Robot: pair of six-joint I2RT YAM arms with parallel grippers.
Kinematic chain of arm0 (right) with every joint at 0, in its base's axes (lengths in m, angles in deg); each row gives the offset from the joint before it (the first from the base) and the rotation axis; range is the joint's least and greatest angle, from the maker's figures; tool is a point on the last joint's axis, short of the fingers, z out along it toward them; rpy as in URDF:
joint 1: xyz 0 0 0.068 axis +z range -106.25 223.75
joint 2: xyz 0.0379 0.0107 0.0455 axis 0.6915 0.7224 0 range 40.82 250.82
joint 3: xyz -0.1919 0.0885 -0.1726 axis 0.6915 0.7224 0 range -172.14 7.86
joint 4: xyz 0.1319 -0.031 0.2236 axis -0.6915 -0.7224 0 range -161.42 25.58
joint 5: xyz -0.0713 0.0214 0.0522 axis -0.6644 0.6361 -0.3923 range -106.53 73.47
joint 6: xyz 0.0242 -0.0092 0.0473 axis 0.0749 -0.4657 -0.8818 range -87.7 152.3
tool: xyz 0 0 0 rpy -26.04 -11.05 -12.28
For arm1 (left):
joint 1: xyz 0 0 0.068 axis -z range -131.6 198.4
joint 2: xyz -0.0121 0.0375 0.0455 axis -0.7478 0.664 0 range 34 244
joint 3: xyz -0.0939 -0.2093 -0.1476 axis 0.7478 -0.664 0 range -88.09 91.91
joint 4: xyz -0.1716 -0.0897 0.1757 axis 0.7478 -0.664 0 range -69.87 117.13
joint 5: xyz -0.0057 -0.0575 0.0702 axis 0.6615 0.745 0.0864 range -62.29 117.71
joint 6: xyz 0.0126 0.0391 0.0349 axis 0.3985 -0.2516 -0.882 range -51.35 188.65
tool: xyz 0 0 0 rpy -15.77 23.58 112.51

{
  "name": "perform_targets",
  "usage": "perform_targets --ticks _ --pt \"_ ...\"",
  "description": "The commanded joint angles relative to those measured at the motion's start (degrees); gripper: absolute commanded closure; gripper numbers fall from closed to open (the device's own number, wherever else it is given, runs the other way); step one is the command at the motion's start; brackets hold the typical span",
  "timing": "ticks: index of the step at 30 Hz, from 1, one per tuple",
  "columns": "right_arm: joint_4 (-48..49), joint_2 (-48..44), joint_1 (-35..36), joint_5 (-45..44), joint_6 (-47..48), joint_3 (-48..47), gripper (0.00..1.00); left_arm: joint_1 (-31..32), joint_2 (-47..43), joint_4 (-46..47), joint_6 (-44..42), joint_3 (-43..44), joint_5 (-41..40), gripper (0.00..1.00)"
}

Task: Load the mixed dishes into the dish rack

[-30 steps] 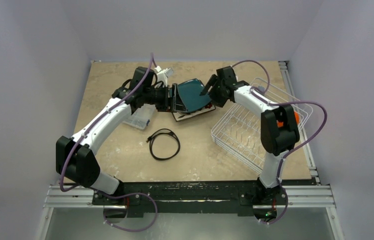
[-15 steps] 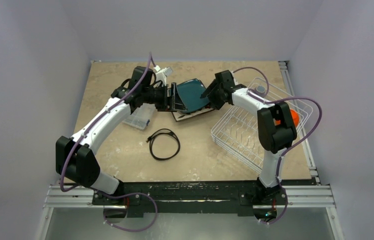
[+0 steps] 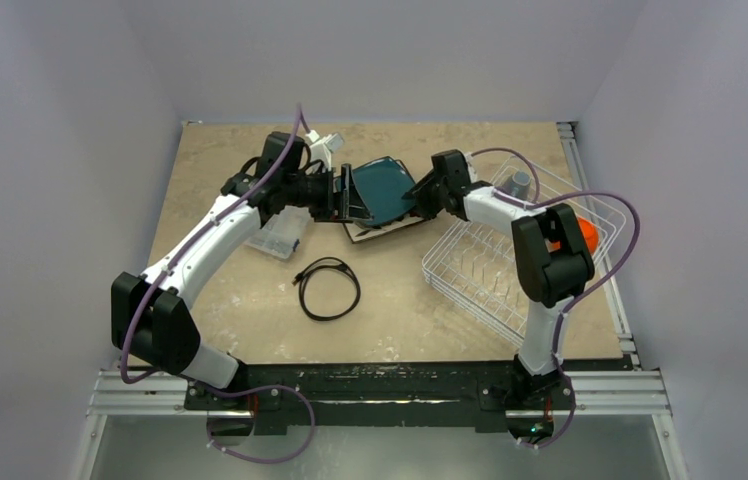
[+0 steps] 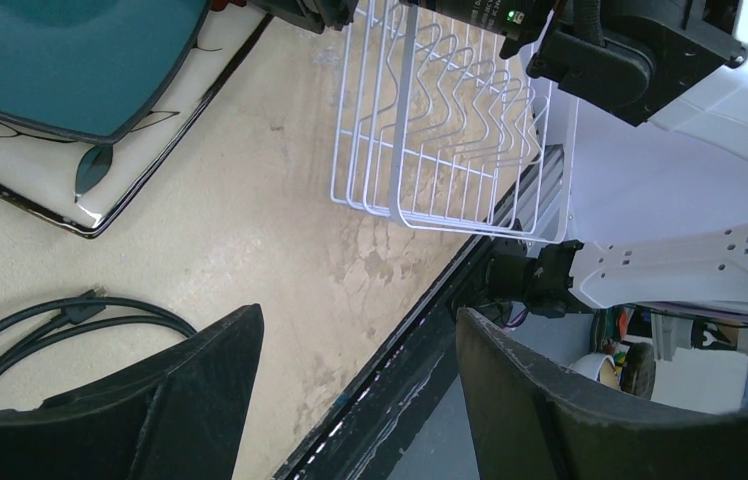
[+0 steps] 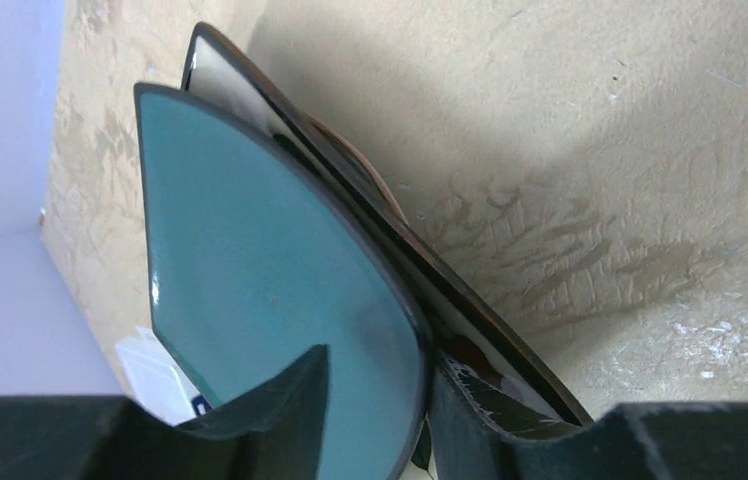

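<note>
**Beige table [image 3: 250,310], dark teal plate [image 3: 382,190] at the far middle**

The dark teal plate is seen tilted on the patterned plate [image 3: 390,228]. Its right rim is straddled by the right gripper [image 5: 380,365], with one finger on the glazed face and one between the two plates. Whether they are pressed tight cannot be told. The left gripper [image 4: 355,315] is held at the plate's left side, spread wide, with nothing between. The dish rack [image 3: 470,265] is set just right of the plates.
</note>
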Motion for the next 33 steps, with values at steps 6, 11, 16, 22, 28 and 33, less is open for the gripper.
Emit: perform_targets --ticks 6,11,16,22,28,33 --pt "6.87 -3.00 -0.89 -1.83 -5.28 6.91 0.82 -0.66 -1.82 2.10 0.33 1.80 1.09 0.31" --pt "16.68 -5.92 -2.37 1.22 -5.54 13.01 1.00 -0.79 -1.70 2.09 0.35 1.85 1.22 0.31" --pt "26.23 -8.31 -4.19 7.39 -4.65 17.37 1.00 -1.19 -1.69 2.11 0.30 1.79 1.06 0.31" --pt "38.43 -10.35 -5.32 15.87 -6.32 20.82 1.00 -2.24 -1.96 2.37 0.49 1.64 1.19 0.31" --pt "42.93 -12.82 -6.03 19.26 -6.25 22.26 1.00 -4.39 -2.14 2.52 0.88 1.62 1.70 0.31" --pt "43.86 -14.69 -6.56 21.10 -5.20 22.43 1.00 -6.96 -2.55 2.90 1.21 1.44 2.27 0.31"
